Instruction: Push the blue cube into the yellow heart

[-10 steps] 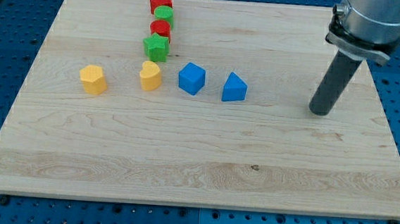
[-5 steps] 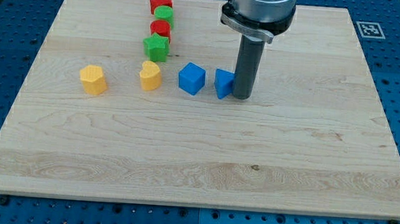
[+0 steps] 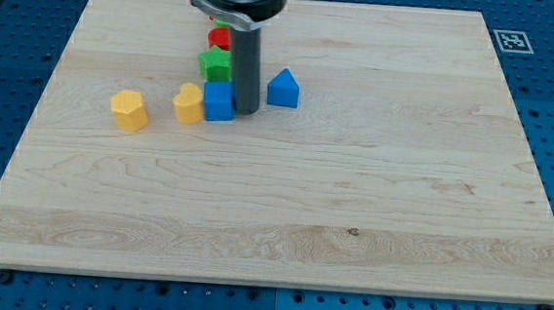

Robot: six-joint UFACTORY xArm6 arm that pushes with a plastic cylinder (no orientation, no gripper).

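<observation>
The blue cube (image 3: 218, 102) sits on the wooden board, pressed against the right side of the yellow heart (image 3: 189, 104). My tip (image 3: 246, 110) stands touching the cube's right side. A second yellow block (image 3: 129, 109) lies further to the view's left. The rod and arm cover part of the column of blocks above.
A blue pointed block (image 3: 283, 88) lies just right of my tip. A green star (image 3: 215, 66) sits above the cube, with a red block (image 3: 219, 39) above it, partly hidden by the arm. The board's (image 3: 350, 229) edges border a blue pegboard.
My tip swept from the view's right to the left, nudged the blue pointed block up and left, and pushed the blue cube left against the yellow heart, which shifted left.
</observation>
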